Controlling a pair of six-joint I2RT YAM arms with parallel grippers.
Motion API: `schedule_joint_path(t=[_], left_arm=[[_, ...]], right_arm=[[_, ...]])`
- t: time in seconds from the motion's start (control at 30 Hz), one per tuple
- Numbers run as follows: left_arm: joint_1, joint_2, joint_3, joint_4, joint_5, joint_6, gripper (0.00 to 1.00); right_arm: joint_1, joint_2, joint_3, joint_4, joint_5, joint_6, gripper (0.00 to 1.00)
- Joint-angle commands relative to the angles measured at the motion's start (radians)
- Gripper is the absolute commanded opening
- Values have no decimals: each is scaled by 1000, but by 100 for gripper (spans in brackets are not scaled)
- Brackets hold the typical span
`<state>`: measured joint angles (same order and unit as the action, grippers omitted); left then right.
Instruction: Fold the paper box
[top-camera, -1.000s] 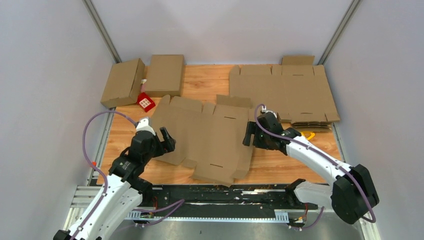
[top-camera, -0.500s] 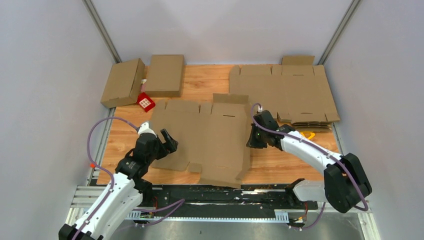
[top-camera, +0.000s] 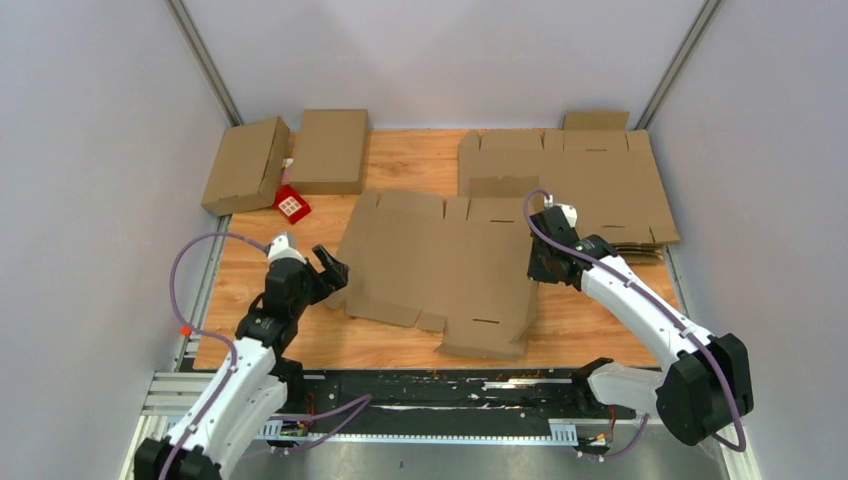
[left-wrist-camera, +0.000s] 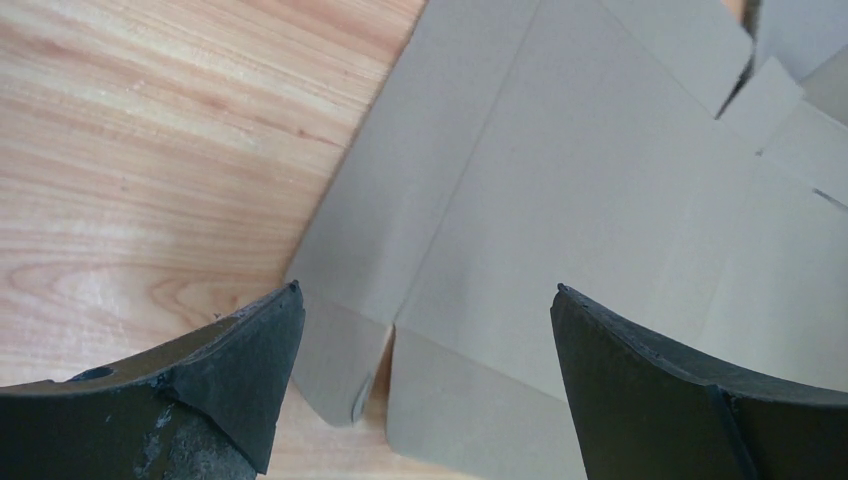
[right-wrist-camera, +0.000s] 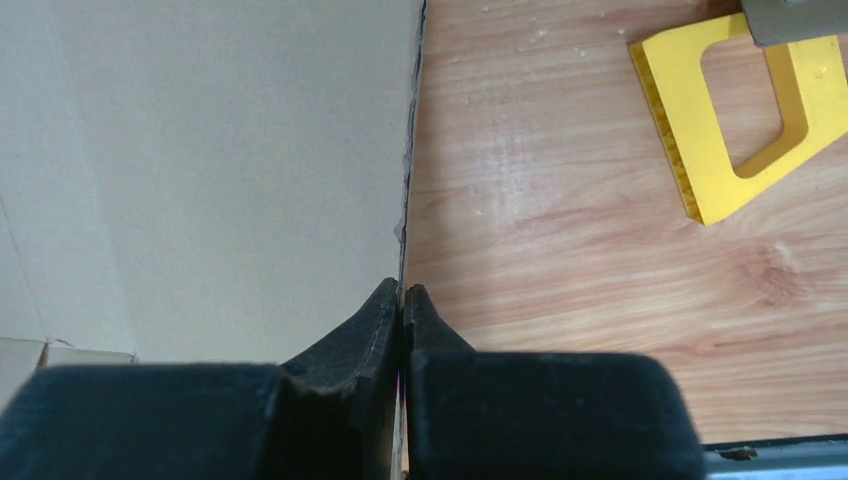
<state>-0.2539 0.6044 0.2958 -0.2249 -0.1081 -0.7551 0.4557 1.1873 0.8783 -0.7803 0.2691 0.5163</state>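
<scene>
The paper box (top-camera: 440, 262) is a flat, unfolded brown cardboard blank lying in the middle of the wooden table. My right gripper (top-camera: 541, 270) is at its right edge, shut on that edge; the right wrist view shows the thin cardboard (right-wrist-camera: 220, 160) pinched between the closed tips of the right gripper (right-wrist-camera: 402, 290). My left gripper (top-camera: 334, 271) stands open just off the blank's left edge. In the left wrist view the wide-apart tips of the left gripper (left-wrist-camera: 425, 290) frame the blank's corner flaps (left-wrist-camera: 560, 200) without touching them.
A stack of flat blanks (top-camera: 580, 180) lies at the back right. Two folded boxes (top-camera: 245, 165) (top-camera: 328, 150) and a small red item (top-camera: 291, 205) sit at the back left. A yellow tool (right-wrist-camera: 740, 110) lies right of my right gripper. A black rail (top-camera: 430, 390) runs along the near edge.
My right gripper closed on the blank's right edge and pulled it rightward; the whole blank slid right and turned a little. My left gripper stayed open near the left edge.
</scene>
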Motion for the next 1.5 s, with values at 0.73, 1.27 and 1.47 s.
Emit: schedule_joint_path(t=[0.73,1.27,1.47], left_arm=[[198,842,172,487,659,91,78],[169,970,97,909,907,-116,46],[161,948,88,931,916,-124,50]], right_arm=[[-2,-46,39,-37,-39,-78,6],[-2,18,13,21,-88,-69,5],[-2,54,10,77,-187,-80,15]])
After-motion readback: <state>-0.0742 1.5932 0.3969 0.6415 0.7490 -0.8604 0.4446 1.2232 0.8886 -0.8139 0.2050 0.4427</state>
